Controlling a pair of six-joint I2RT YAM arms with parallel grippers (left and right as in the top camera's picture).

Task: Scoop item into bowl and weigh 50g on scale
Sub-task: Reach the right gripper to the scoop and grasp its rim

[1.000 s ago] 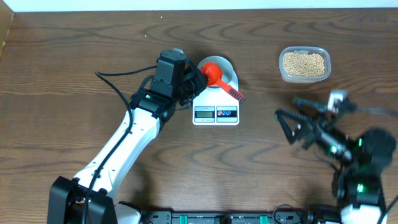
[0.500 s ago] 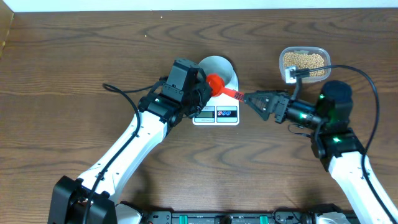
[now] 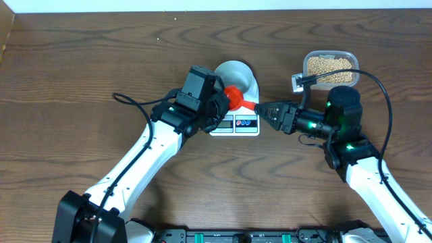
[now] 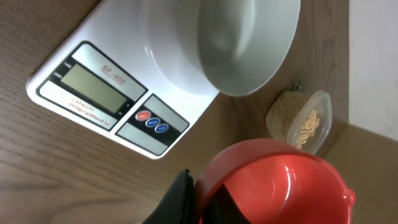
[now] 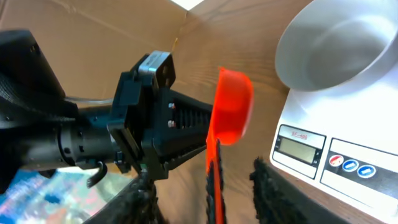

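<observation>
On the wooden table (image 3: 81,54), the left gripper (image 3: 224,104) clamped the scoop (image 3: 235,96) at the bowl's (image 3: 237,71) six o'clock; the right gripper (image 3: 264,109) gaped around its handle (image 5: 215,168).

A red scoop (image 3: 234,95) shows at centre frame over the dark wood-grain surface (image 3: 81,61); a clear plastic tub (image 3: 331,53) stands at upper right.

Over the scale (image 3: 234,124), left gripper (image 3: 223,102) holds red scoop (image 3: 233,95), right gripper (image 3: 264,109) at handle.

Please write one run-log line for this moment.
left end effector: shut on red scoop | right end effector: open around its handle | bowl: empty, on scale
</observation>
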